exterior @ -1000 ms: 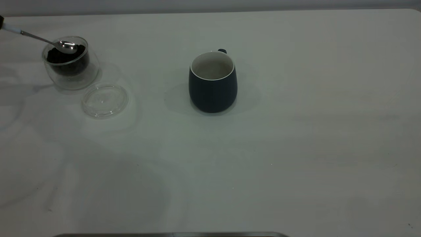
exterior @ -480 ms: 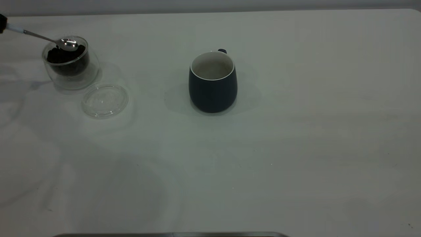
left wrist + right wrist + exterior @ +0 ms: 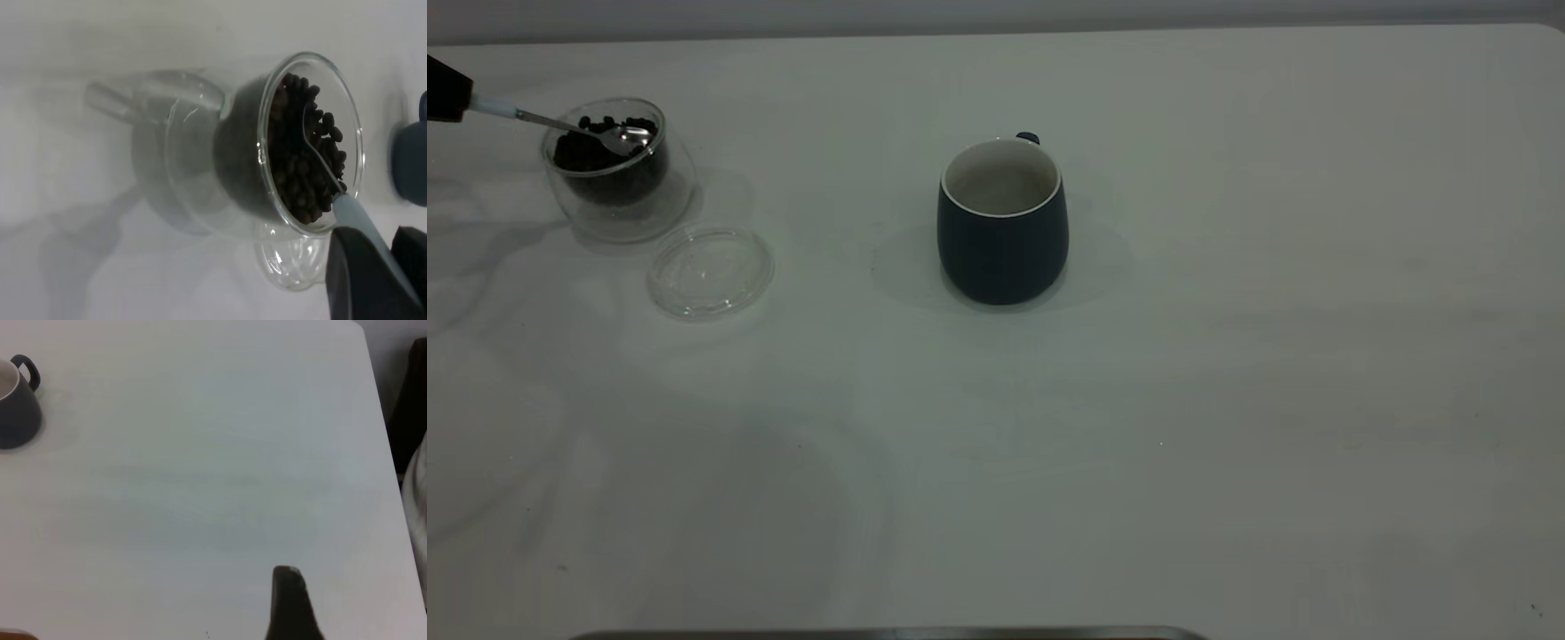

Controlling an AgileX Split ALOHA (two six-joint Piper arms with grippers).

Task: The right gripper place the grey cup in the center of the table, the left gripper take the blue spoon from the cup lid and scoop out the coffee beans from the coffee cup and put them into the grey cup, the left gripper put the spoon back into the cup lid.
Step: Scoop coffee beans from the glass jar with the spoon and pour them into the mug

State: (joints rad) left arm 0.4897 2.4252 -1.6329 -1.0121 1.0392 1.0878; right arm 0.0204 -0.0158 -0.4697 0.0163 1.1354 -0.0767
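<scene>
Mug (image 3: pixel 1002 233) already set mid-tabletop (image 3: pixel 1227 400); left hand (image 3: pixel 373 280) grasping spoon (image 3: pixel 560 124), bowl buried in beans (image 3: pixel 300 160) inside glass cup (image 3: pixel 618 173); transfer and return to lid (image 3: pixel 710 271) remain; right hand's state unclear.

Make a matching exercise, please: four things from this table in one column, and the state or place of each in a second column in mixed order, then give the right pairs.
Things:
1. grey cup
2. cup lid
3. blue spoon
4. coffee cup

States or places:
A. flat on the table, nothing on it
B. upright mid-table, no beans seen inside
C. holds the coffee beans
D. handle in the left gripper, bowl in the beans

Pairs: 1-B, 2-A, 3-D, 4-C
</scene>
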